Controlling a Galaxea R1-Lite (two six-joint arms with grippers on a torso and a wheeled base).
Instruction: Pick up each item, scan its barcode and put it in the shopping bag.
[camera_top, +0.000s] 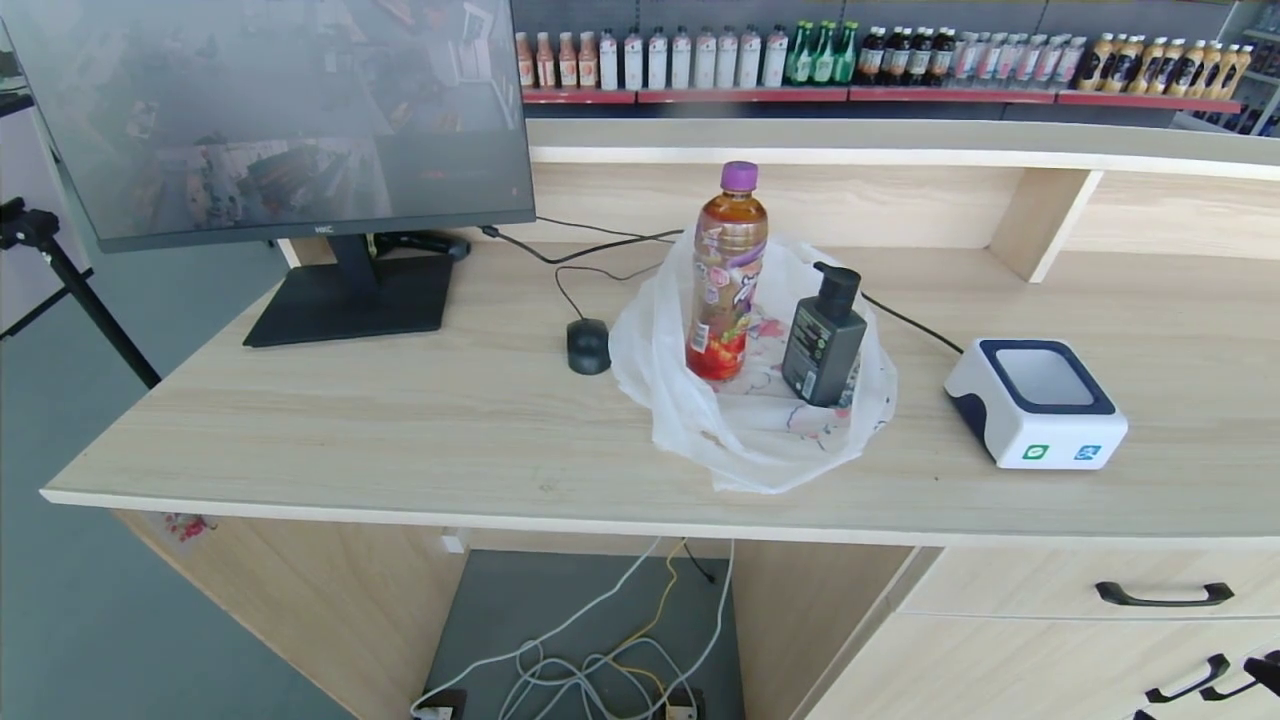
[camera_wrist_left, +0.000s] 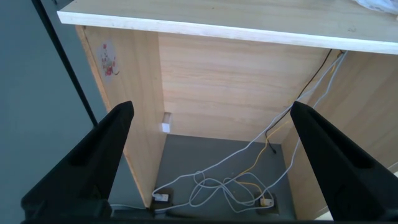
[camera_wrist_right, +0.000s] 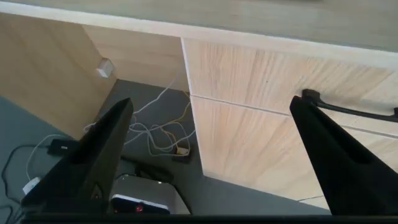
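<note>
Reading this as essentially finished: the purple-capped amber drink bottle (camera_top: 727, 270) and dark grey pump bottle (camera_top: 823, 345) stand upright inside the white plastic shopping bag (camera_top: 760, 450). White-and-navy box scanner (camera_top: 1035, 400) sits right of the bag. Left gripper (camera_wrist_left: 211, 107) and right gripper (camera_wrist_right: 211, 101) are spread apart and empty, below the bag.

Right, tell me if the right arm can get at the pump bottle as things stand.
Probably yes. The right claw hangs open below the counter, so it must rise first; the pump bottle stands upright in the slumped bag, nothing before it, the scanner off to its side.
</note>
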